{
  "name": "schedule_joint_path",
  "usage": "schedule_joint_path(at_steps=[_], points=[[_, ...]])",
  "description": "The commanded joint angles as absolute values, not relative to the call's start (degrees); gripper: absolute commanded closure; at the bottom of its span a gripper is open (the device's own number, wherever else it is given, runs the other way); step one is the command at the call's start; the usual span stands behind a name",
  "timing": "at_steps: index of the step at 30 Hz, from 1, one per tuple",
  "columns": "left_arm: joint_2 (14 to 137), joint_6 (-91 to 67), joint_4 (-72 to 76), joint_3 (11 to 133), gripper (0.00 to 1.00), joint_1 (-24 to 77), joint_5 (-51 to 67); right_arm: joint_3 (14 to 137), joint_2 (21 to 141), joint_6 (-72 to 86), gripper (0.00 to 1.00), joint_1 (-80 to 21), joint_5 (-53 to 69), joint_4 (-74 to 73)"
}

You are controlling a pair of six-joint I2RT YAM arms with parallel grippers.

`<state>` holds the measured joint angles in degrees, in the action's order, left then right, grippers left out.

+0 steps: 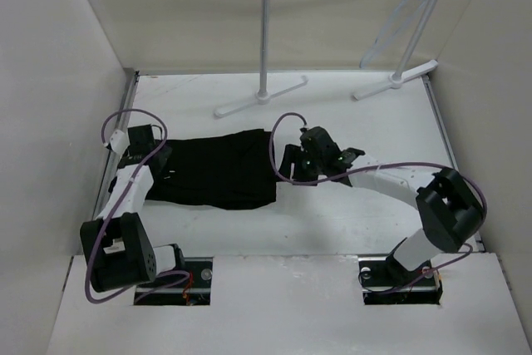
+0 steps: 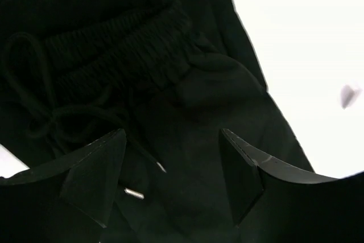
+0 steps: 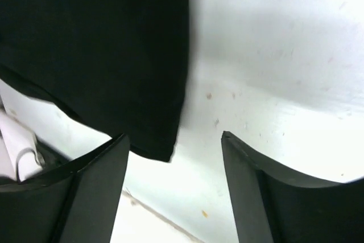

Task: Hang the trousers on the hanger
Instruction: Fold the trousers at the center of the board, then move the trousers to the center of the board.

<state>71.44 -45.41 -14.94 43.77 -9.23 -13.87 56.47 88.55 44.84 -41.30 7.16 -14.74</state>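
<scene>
The black trousers (image 1: 220,170) lie folded flat on the white table, left of centre. The pale hanger (image 1: 397,24) hangs on the rack's bar at the back right. My left gripper (image 1: 158,164) is open over the waist end; its wrist view shows the elastic waistband (image 2: 125,55) and drawstring with metal tips (image 2: 134,193) between its fingers. My right gripper (image 1: 287,170) is open at the trousers' right end; its wrist view shows the leg hem corner (image 3: 153,140) just beside its left finger, reaching in between the fingers, with bare table to its right.
A white tube garment rack (image 1: 266,35) stands at the back with two feet (image 1: 259,97) on the table. Walls enclose the left, back and right. A purple cable (image 1: 283,126) loops above the right wrist.
</scene>
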Motion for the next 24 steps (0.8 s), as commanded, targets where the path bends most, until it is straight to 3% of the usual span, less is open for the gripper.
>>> schedule_joint_path(at_steps=[1,5,11,15,16,17,19,20,22,24], points=[[72.42,-44.74,-9.15,40.97,0.36,-12.34,-14.68,54.76,88.85,45.87,0.28,-41.79,15.02,-4.06],[75.84,-45.09,-6.33,38.24,0.36,-15.77,-14.68,53.0,94.99,50.79,0.43,-41.88,18.27,3.32],[78.57,-45.09,-4.92,36.65,0.37,-17.01,-15.82,50.19,101.59,57.65,0.55,-40.57,25.65,15.63],[77.26,-45.61,-4.92,36.12,0.37,-16.04,-16.87,47.73,103.18,59.41,0.4,-39.86,30.49,20.12],[76.91,-45.7,-5.01,36.04,0.37,-15.78,-17.05,47.46,103.36,59.41,0.41,-40.03,31.02,20.47],[76.56,-45.79,-5.18,36.04,0.37,-15.69,-17.31,47.2,103.36,59.24,0.5,-40.12,31.03,20.48],[75.85,-45.88,-5.8,36.04,0.37,-15.69,-17.84,45.89,102.83,59.59,0.78,-39.77,29.63,20.13],[75.5,-46.14,-5.97,36.04,0.37,-15.69,-17.49,45.01,102.48,60.02,0.86,-38.99,29.53,20.13],[74.54,-46.32,-6.24,36.65,0.37,-14.38,-16.36,42.73,100.73,60.47,0.95,-37.14,29.18,20.13],[73.66,-46.93,-6.59,37.18,0.37,-10.61,-15.12,39.83,97.58,60.47,0.97,-34.86,27.78,19.69]])
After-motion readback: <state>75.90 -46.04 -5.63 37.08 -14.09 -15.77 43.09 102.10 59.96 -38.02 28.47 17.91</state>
